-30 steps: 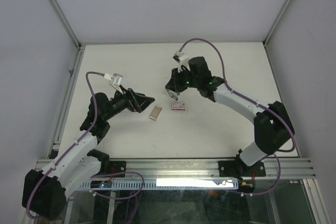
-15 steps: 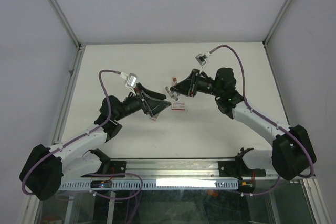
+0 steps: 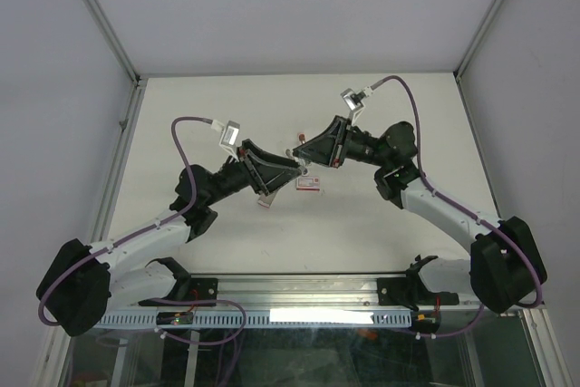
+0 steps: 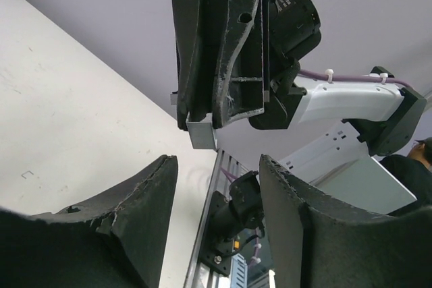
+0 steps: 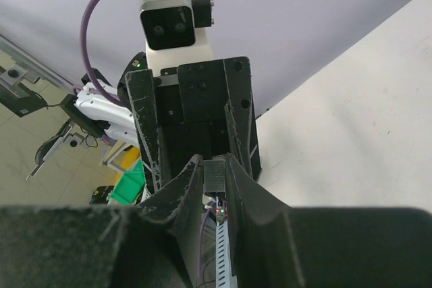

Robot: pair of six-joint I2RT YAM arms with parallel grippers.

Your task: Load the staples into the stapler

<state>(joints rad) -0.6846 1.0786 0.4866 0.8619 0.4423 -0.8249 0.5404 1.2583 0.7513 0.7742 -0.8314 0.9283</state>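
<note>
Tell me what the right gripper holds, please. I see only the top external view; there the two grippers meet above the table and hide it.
Observer: In the right wrist view the right gripper is shut on a small ridged grey piece; what it is, I cannot tell.
Operator: Does the left gripper touch it?
Observer: No. In the left wrist view the left gripper is open, and the grey piece shows clear of both fingers.
Operator: Is anything between those fingers?
Observer: Nothing is held there.
</note>
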